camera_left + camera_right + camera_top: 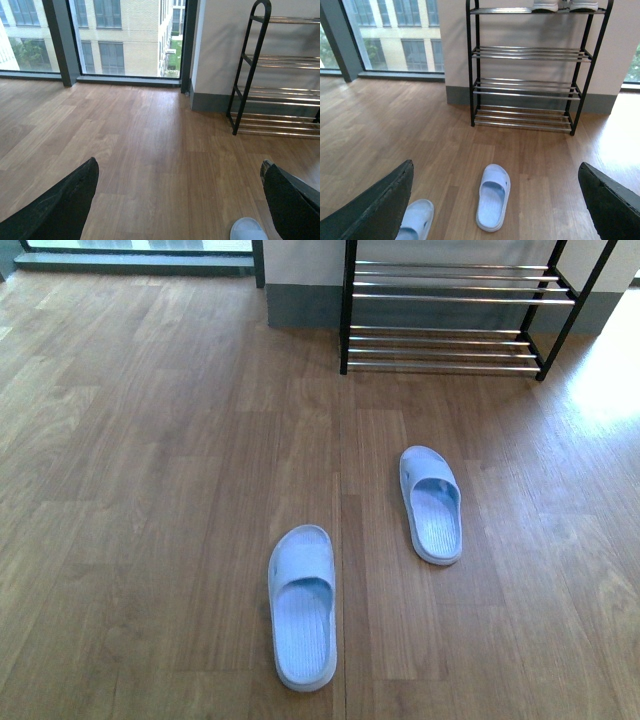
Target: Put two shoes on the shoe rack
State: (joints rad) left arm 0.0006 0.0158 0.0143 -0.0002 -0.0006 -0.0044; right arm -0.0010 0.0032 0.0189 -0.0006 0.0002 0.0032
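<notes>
Now, my left gripper (179, 165) and right gripper (496, 166) gaping empty, I should squarely straddle the slide (432, 502) nearer the shoe rack (450, 298).

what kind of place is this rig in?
Probably a home-style entryway or lounge: a shoe rack stands against the wall, two slides lie on the wood-look floor, and tall windows face another building.
</notes>
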